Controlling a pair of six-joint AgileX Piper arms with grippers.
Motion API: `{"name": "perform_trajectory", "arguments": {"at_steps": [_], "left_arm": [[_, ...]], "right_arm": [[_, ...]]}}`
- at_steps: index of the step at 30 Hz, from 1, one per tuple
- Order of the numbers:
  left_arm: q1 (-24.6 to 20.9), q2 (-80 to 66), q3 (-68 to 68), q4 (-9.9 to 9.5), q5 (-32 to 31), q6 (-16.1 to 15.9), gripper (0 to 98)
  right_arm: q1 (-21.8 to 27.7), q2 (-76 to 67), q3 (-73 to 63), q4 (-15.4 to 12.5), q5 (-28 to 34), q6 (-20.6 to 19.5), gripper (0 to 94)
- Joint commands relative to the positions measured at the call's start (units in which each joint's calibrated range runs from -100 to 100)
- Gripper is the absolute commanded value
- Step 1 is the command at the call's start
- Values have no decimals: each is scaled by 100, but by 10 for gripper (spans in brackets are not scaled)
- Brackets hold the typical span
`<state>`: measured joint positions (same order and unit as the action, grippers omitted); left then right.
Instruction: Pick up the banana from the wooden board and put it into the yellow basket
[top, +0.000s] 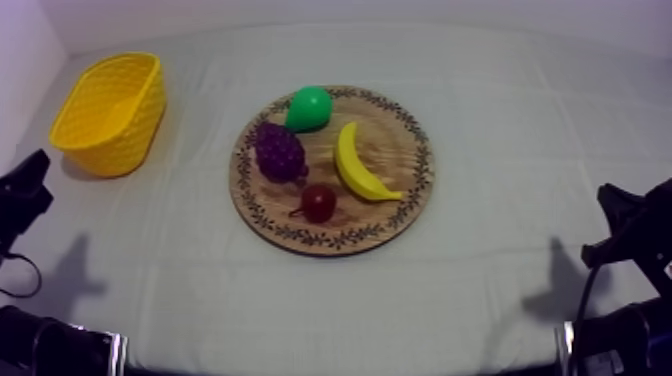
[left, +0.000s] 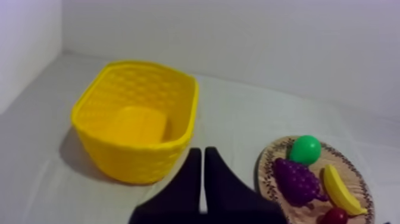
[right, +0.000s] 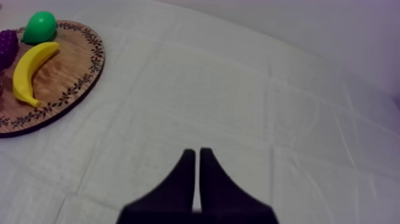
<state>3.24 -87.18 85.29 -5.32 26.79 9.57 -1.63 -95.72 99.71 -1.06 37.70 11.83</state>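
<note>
The banana (top: 360, 165) is plain yellow and curved, lying flat on the wooden board (top: 330, 240), on the half toward the bench's right edge. Its near end tapers to a tip pointing at that edge, and its far end reaches toward the pear. The board rests at the middle of the bench (top: 500, 300), on the grey-white cloth. Both arms are well apart from the board. The left arm (top: 22, 200) is at the near left corner, and its left pincer (left: 202, 150) has its black fingers pressed together into a narrow wedge that holds nothing and aims between the basket and the board. The right arm (top: 630, 225) is at the near right corner, and the right pincer (right: 197, 152) is likewise pressed together on nothing, over bare cloth beside the board. On the board, the small red fruit (top: 319, 202) lies nearest the bench's front edge, close to the banana's near end but apart from it. Farther back, the purple grapes (top: 280, 150) and then the green pear (top: 309, 107) fill the half toward the left edge, between the banana and the yellow basket (top: 130, 130). The basket stands upright by the far left corner, well apart from the board.
</note>
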Motion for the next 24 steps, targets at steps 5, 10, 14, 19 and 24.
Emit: {"name": "perform_trajectory", "arguments": {"at_steps": [5, 10, 14, 19, 24], "left_arm": [[151, 1104, -1481, 111, 96, -353, 0], [452, 1962, -2651, 235, 575, -629, 0], [877, 2608, -3543, 84, 969, -654, 0], [1420, 3328, -4648, -32, 1562, -640, 0], [1929, 4033, -5710, -51, 2244, -595, 0]], "right_arm": [[2, -3, -5, 1, 4, 1, 6], [2, -3, -5, 1, 4, -1, 6], [2, -3, -5, 1, 4, 1, 6], [2, -3, -5, 1, 4, 2, 6], [2, -3, -5, 1, 4, 2, 6]]}}
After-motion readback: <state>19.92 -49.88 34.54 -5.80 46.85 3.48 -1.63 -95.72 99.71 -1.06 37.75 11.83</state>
